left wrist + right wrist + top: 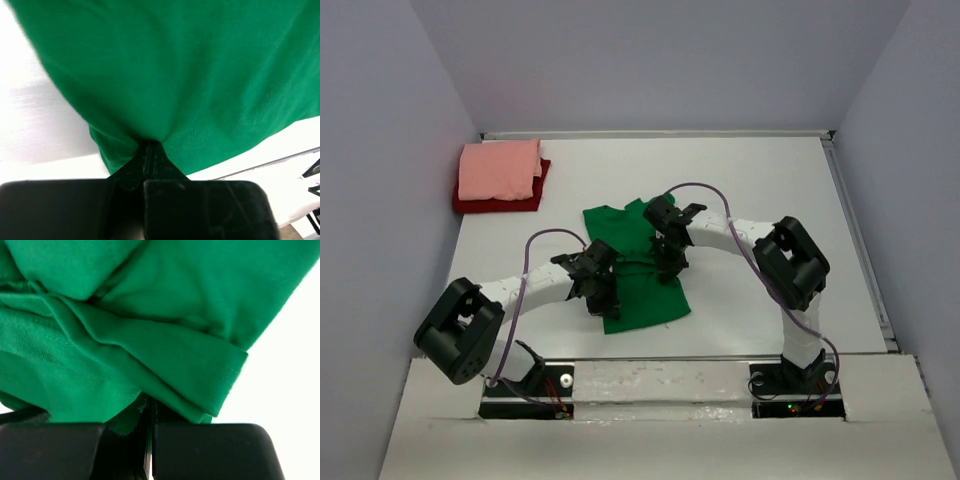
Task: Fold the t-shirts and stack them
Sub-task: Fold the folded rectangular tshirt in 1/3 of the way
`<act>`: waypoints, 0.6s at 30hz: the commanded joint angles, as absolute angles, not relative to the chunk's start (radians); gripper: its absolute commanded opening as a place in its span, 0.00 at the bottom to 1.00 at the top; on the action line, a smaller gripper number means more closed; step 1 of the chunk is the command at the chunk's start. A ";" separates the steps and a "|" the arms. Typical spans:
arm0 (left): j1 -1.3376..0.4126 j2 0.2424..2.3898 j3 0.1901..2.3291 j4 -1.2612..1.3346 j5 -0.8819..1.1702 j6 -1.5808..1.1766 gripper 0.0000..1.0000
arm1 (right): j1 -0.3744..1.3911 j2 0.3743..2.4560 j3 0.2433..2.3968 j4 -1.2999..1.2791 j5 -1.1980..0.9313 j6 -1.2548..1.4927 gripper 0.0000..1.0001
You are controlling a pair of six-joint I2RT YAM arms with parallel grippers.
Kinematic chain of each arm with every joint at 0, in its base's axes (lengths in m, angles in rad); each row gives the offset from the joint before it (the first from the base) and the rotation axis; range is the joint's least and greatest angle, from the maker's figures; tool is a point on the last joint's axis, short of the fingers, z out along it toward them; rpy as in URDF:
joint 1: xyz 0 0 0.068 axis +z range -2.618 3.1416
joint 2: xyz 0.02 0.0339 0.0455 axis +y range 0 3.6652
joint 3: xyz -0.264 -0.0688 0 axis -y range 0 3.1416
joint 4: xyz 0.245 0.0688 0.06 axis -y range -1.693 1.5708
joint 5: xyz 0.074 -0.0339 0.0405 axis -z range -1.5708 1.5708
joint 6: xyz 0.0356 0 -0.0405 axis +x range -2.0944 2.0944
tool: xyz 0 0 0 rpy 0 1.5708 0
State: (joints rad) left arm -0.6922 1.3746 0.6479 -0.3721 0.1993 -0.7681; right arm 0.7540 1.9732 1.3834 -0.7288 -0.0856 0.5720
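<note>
The bright green t-shirt (638,272) lies partly folded and rumpled in the middle of the table. My left gripper (599,291) is shut on its left edge; in the left wrist view the green cloth (190,75) bunches into the closed jaws (148,150). My right gripper (670,262) is shut on the shirt's upper right part, where the right wrist view shows folded layers and a hemmed sleeve (220,370) above the pinched fingers (150,407). A folded salmon-pink t-shirt (500,168) rests on a folded dark red t-shirt (495,203) at the back left.
The white table (770,190) is ringed by grey walls, with a raised rail along its right side (860,240). Both arm bases (525,385) sit at the near edge. Purple cables loop over each arm.
</note>
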 commanded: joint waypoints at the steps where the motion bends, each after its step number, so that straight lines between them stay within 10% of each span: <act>1: -0.695 1.361 0.637 -0.425 0.152 -0.752 0.00 | 0.759 2.003 1.460 -0.726 -0.037 0.543 0.00; 18: -0.715 1.410 0.652 -0.397 0.166 -0.752 0.00 | 0.808 1.871 1.460 -0.804 -0.005 0.575 0.00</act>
State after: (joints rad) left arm -0.6983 1.3792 0.6498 -0.3710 0.2001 -0.7673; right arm 0.7967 1.8915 1.4261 -0.7815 -0.0277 0.5732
